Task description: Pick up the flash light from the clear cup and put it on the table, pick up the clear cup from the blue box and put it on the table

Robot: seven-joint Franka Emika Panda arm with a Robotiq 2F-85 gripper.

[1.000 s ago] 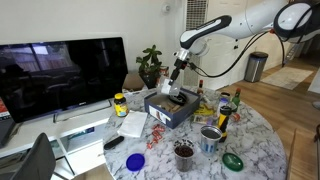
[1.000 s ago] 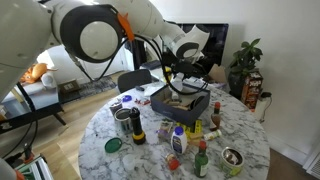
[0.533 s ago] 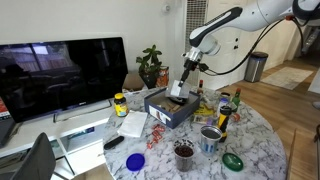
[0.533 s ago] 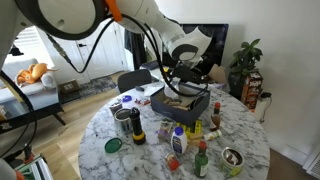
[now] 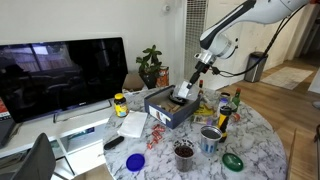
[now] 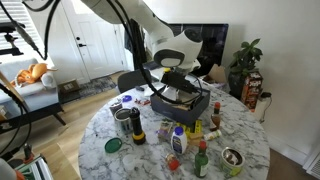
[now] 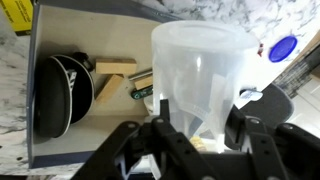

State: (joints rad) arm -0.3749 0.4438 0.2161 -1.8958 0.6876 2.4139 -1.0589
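Tool [image 7: 207, 128] is closed on the clear cup [image 7: 200, 65], holding it tilted over the blue box [image 7: 100, 35], so I can carry it to the tabletop [image 7: 230, 12].

Marble table [image 6: 150, 160] carries blue box [image 6: 186, 104], cups [image 5: 210, 138], bottles [image 6: 177, 142]

clear cup [image 7: 205, 75]: frosted translucent plastic | table [image 7: 250, 15]: glossy marble-patterned | fingers [image 7: 258, 140]: matt black
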